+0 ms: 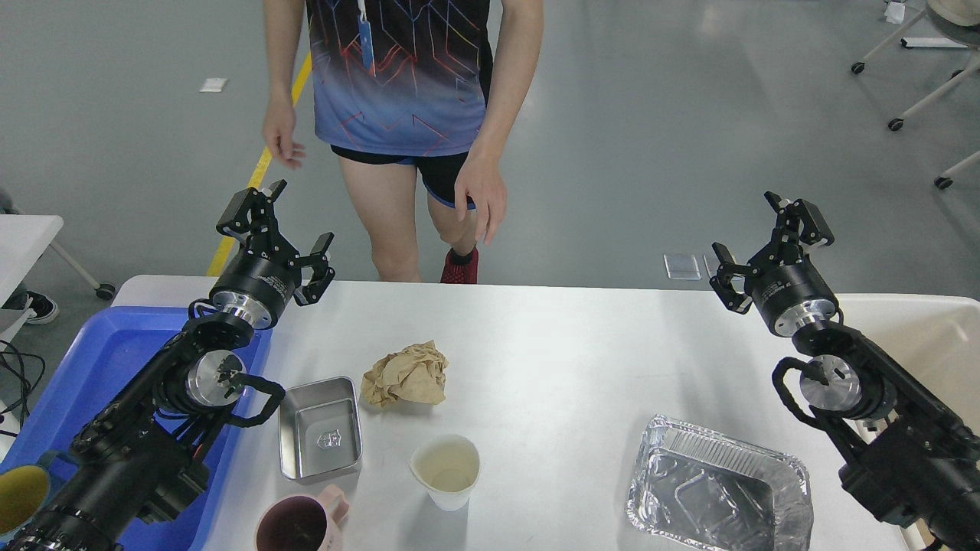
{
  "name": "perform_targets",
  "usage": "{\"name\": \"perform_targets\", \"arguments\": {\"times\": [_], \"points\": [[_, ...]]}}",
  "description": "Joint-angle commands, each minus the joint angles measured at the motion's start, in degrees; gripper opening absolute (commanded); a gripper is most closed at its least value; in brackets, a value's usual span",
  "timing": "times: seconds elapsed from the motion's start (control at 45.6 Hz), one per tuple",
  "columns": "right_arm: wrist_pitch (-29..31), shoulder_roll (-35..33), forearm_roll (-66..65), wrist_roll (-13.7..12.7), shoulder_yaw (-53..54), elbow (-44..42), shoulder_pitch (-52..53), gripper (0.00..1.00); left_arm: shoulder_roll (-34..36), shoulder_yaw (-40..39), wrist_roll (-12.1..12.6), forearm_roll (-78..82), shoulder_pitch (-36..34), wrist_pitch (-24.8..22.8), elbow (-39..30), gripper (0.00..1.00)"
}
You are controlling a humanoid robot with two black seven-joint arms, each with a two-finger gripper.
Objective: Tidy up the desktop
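Observation:
The desktop point(551, 344) is a wide white tabletop. On it lie a crumpled brown paper ball point(406, 375), a small steel tin point(320, 428), a white paper cup point(446, 471), a pink mug point(298, 524) at the front edge and a foil tray point(720, 486) at the right. My left gripper point(291, 233) hangs open above the table's far left corner, holding nothing. Over the far right edge, my right gripper point(758, 241) is open and empty too.
A shallow blue tray point(99, 367) sits on the left end of the table under my left arm, with a yellow-lined cup point(19, 497) at its front. A person point(413, 115) stands just behind the far edge. A beige bin point(919, 337) is at the right. A small side table point(23, 229) stands far left.

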Motion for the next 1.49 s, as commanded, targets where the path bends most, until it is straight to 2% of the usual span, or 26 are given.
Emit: {"name": "perform_targets", "arguments": {"times": [0.0, 0.438, 0.57, 0.767, 0.877, 0.987, 1.162, 1.293, 1.469], "points": [[0.00, -0.01, 0.00, 0.00, -0.04, -0.01, -0.01, 1.00, -0.03, 0.01, -0.35, 0.17, 0.05, 0.02, -0.01, 0.97], [0.00, 0.08, 0.00, 0.00, -0.04, -0.01, -0.01, 1.00, 0.23, 0.01, -0.53, -0.27, 0.66, -0.94, -0.53, 0.97], [0.09, -0.01, 0.00, 0.00, -0.04, -0.01, -0.01, 1.00, 2.15, 1.41, 0.18, -0.27, 0.93, -0.60, -2.02, 0.97], [0.09, -0.18, 0.00, 0.00, -0.04, -0.18, -0.01, 1.00, 12.79, 2.56, -0.61, -0.27, 3.21, 4.24, -9.67, 0.97], [0.09, -0.01, 0.00, 0.00, -0.12, -0.27, -0.01, 1.00, 17.36, 3.08, -0.53, -0.27, 6.10, 4.33, -11.69, 0.97], [0.09, -0.01, 0.00, 0.00, -0.12, -0.45, -0.01, 1.00, 22.01, 4.14, 0.26, -0.27, 9.71, 4.24, -17.75, 0.97], [0.09, -0.01, 0.00, 0.00, -0.21, -0.36, -0.01, 1.00, 35.19, 11.69, 2.72, -0.27, 10.95, 3.97, -25.57, 0.97], [0.17, -0.01, 0.00, 0.00, -0.21, -0.36, -0.36, 1.00, 48.11, 18.90, 5.97, -0.44, 10.95, 3.89, -32.16, 0.97], [0.17, -0.01, 0.00, 0.09, -0.12, -0.36, -0.45, 1.00, 64.28, 27.16, 7.47, -1.24, 10.68, 1.25, -39.81, 0.97]]}}
